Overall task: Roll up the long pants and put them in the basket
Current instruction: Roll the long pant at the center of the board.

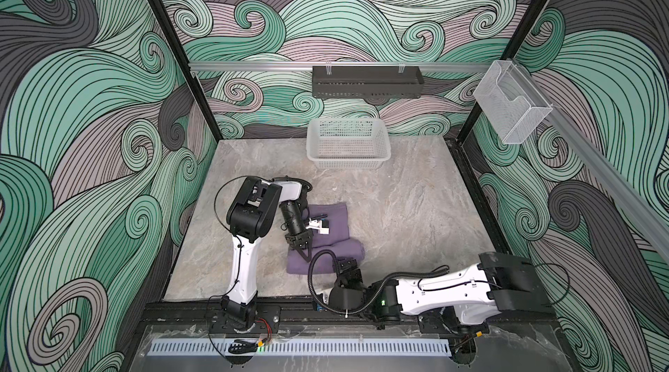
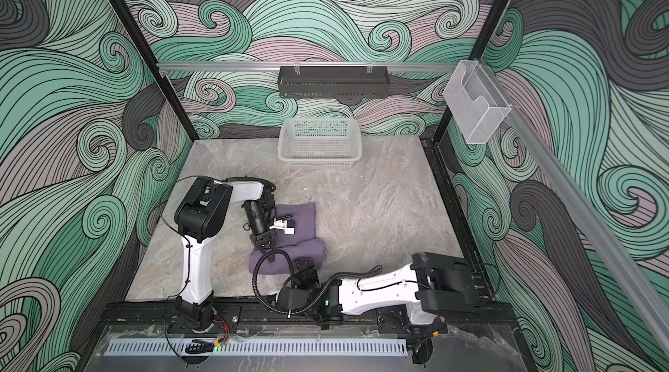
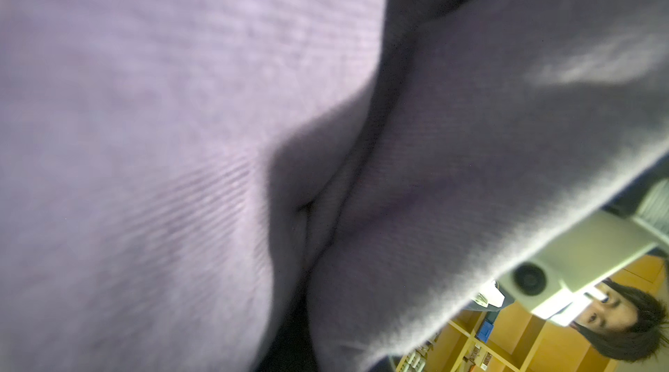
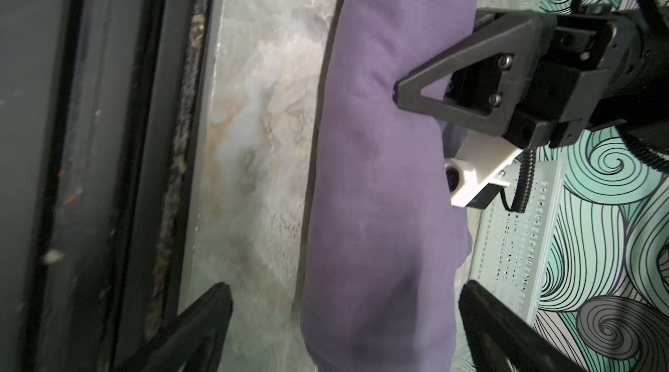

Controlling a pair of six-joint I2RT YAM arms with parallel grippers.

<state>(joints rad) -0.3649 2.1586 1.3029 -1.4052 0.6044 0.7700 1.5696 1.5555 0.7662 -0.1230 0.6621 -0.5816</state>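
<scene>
Table point(image 1: 416, 214): marble-look top, mostly bare. White basket point(image 1: 347, 164) sits at the far edge, well apart from the work. Long pants point(image 1: 331, 220) lie near the table's front-middle, toward the left arm's side. They're approx. half done, w/ a fat roll point(image 1: 347, 248) nearest the robot and a flat folded stretch beyond it not yet rolled. Left gripper point(image 4: 399, 93) is clenched, tip dug into the roll's top, and seems to pinch a fold there. Right gripper point(image 4: 344, 287) is spread wide, jaws straddling the roll w/o touching cloth.

Step in hand, imo: re-grip, then turn the roll onward over the flat stretch. To do it well:
- Right closes across the roll's full thickness, not just the outer layer.
- Both ends advance together so the roll comes out straight, not coned.
- Pull lightly vs. the flat stretch so layers wind tight.
- Left lets go only once right has hold, b/c soft cloth likely springs loose.
</scene>
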